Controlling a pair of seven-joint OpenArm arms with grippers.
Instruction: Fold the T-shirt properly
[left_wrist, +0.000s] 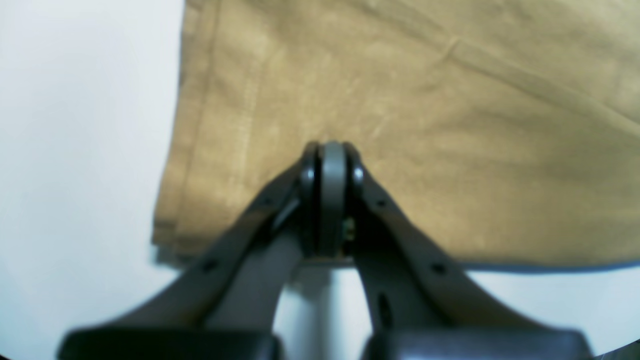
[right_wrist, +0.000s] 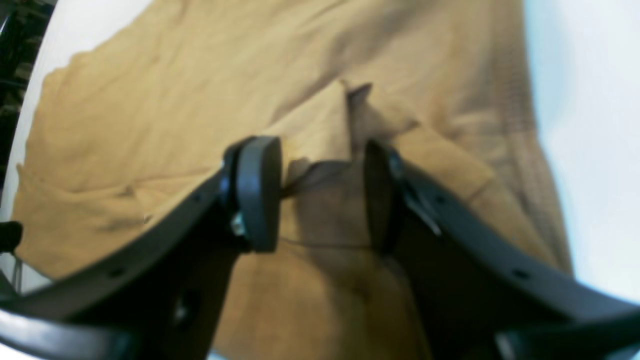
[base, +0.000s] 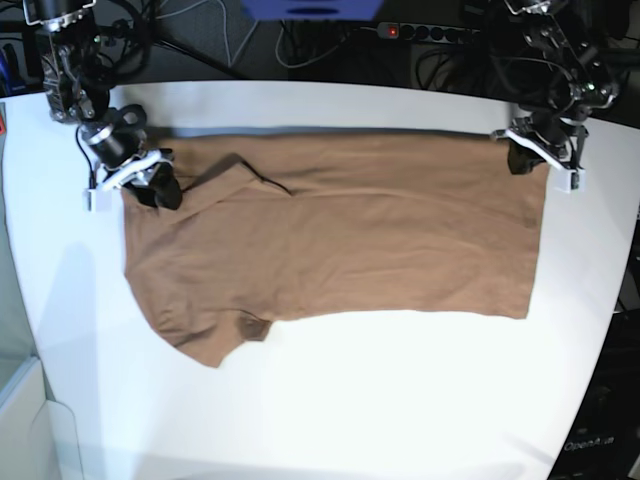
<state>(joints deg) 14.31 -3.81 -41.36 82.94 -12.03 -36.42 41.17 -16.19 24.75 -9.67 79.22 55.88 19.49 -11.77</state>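
The tan T-shirt (base: 340, 230) lies partly folded on the white table (base: 350, 400), with one sleeve at the front left. My right gripper (base: 150, 180) is at its far left end. In the right wrist view it (right_wrist: 317, 150) is open, with its jaws on either side of a raised fold of the T-shirt (right_wrist: 150, 100). My left gripper (base: 540, 155) is at the shirt's far right corner. In the left wrist view it (left_wrist: 332, 150) is shut, low over the T-shirt (left_wrist: 450, 125) near its hem edge. Whether cloth is pinched there I cannot tell.
Bare white table surrounds the shirt in front and on both sides. Behind the table's far edge are dark cables and a power strip (base: 420, 32). A blue object (base: 310, 8) sits at the top middle.
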